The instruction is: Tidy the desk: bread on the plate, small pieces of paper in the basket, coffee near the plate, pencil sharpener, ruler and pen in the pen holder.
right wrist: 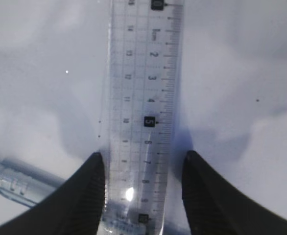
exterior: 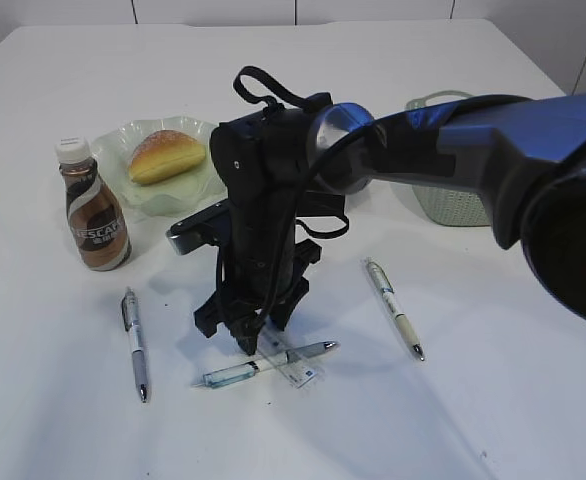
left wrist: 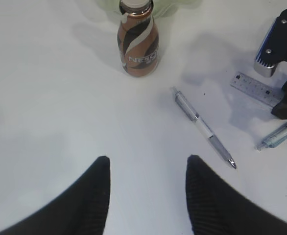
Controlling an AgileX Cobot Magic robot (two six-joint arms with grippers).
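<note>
Right claw point(right wrist: 143, 169) straddles the ruler point(right wrist: 142, 112), fingers beside its edges, grip uncertain; left claw point(left wrist: 148, 171) spread, bottle point(left wrist: 138, 41) at twelve o'clock.

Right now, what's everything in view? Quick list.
Coffee bottle: 1, brown with white cap, left of the plate.
Plate: 1, pale green, back left.
Bread: 1, golden, on the plate.
Basket: 1, pale green, back right, partly behind the arm.
Pens: 3; silver one front left, white one right of centre, clear one in front, crossing the ruler.
Ruler: 1, clear, flat on the table.
Table: 1, white.
Right hand: down over the ruler, fingers either side of it.
Left hand: open, above bare table.
</note>
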